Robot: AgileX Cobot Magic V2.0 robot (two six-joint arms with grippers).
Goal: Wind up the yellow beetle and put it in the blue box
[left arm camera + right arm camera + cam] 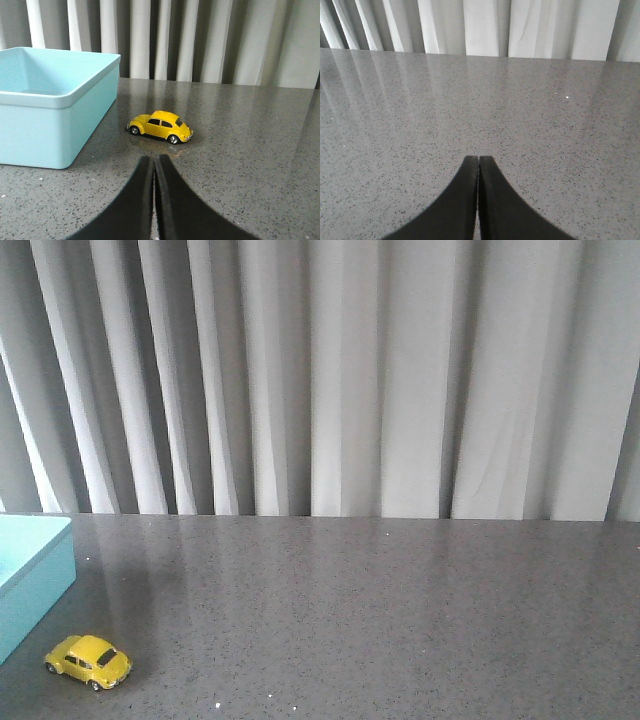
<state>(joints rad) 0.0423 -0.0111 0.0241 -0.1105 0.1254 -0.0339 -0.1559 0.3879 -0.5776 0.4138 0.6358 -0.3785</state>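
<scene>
Two grippers showed, one per wrist camera; the left gripper [154, 165] had its two black fingers pressed together at the tips and gripping nothing, and the right gripper [478, 162] was likewise closed on nothing above bare table. There was one yellow beetle [160, 126]; it stood on its wheels on the grey speckled table [240, 165] just beyond the left gripper's tips, apart from them, side-on to that camera. There was one blue box [55, 127]; it sat on the table to one side of the left gripper and reached from a little nearer than the car to past it, near the beetle but not touching it; its open top showed a pale turquoise inside with nothing visible in it, though the near wall hid the front of the floor. Ahead of the right gripper lay only the table surface, running to a grey pleated curtain [485, 27] at the far edge. The front camera showed neither gripper; it caught the beetle [89, 661] low on the robot's left, only a corner of the box [30, 575] cut by the edge, and the curtain [340, 380] behind; the box interior appeared, but for a sliver, only from the left wrist.
</scene>
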